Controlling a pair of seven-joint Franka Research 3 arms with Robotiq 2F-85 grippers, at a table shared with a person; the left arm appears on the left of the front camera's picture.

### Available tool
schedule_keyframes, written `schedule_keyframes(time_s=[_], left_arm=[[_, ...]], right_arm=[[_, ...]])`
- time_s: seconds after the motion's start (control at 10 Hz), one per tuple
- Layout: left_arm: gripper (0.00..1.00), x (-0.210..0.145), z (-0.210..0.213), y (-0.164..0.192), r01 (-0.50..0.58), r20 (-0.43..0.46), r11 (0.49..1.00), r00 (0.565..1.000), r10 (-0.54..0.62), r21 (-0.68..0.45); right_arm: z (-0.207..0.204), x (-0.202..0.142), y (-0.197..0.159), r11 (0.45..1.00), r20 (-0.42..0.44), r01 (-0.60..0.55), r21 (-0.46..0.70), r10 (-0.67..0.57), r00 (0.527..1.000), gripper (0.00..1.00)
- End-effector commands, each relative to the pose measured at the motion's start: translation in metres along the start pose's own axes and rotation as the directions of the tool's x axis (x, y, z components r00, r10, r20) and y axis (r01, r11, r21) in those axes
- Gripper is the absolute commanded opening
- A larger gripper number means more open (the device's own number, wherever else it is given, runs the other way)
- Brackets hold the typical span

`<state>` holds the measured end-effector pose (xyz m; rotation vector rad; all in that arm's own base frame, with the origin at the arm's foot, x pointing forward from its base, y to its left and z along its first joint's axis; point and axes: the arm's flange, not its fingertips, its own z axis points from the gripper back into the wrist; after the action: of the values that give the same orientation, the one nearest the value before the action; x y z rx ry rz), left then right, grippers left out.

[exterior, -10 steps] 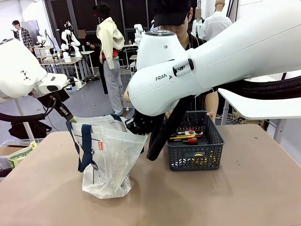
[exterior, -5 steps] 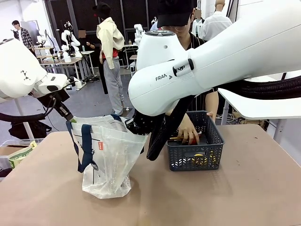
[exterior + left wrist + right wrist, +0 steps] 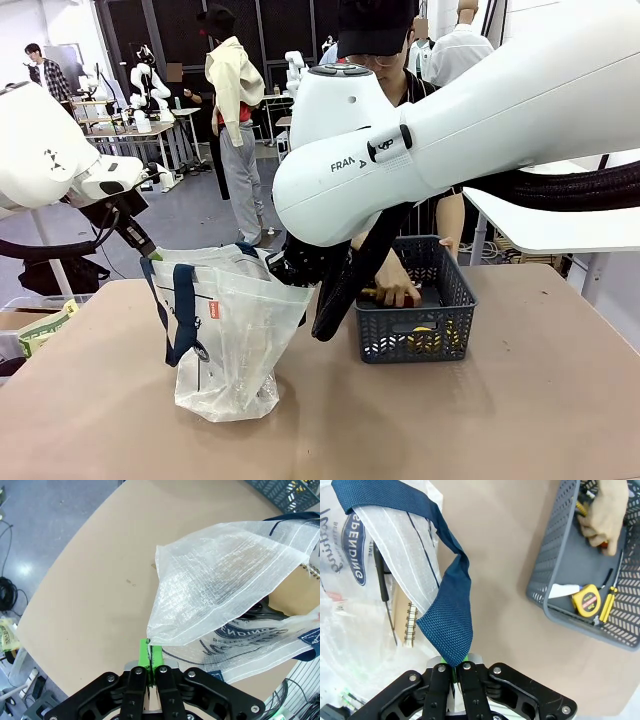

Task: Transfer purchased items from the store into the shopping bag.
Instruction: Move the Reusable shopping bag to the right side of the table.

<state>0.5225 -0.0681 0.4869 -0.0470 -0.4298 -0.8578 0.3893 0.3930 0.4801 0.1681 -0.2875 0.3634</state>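
The translucent shopping bag (image 3: 228, 335) stands at the table's left, held open from both sides. My left gripper (image 3: 151, 656) is shut on the corner of the bag's rim (image 3: 220, 575); in the front view that gripper (image 3: 148, 252) is at the bag's left top. My right gripper (image 3: 454, 669) is shut on a navy strap handle (image 3: 451, 615). The dark grey basket (image 3: 415, 335) sits right of the bag. A person's hand (image 3: 606, 515) reaches into the basket (image 3: 551, 560) and grips slim items at its far end. A round yellow tape measure (image 3: 588, 600) and yellow sticks (image 3: 607, 605) lie in the near end.
Inside the bag lie a spiral notebook (image 3: 404, 622) and a black-handled tool with a thin shaft. My right arm's bulky white link (image 3: 420, 140) spans the front view above the basket. Bare brown table (image 3: 480, 420) stretches to the front and right.
The person's hand has come into the basket and closed over the red and yellow slim items. Both grippers and the bag have stayed still.
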Motion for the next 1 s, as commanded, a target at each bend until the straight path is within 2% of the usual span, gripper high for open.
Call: schedule_keyframes(time_s=[0.0, 0.9], left_arm=[[0.00, -0.0012, 0.0033, -0.0006, -0.016, -0.004, 1.000, 1.000, 0.016, 0.002], [0.00, -0.0012, 0.0033, -0.0006, -0.016, -0.004, 1.000, 1.000, 0.016, 0.002]], right_arm=[[0.0002, 0.0005, -0.0002, 1.000, -0.001, 0.007, -0.002, -0.007, 1.000, 0.00], [0.0002, 0.0005, -0.0002, 1.000, -0.001, 0.007, -0.002, -0.007, 1.000, 0.00]])
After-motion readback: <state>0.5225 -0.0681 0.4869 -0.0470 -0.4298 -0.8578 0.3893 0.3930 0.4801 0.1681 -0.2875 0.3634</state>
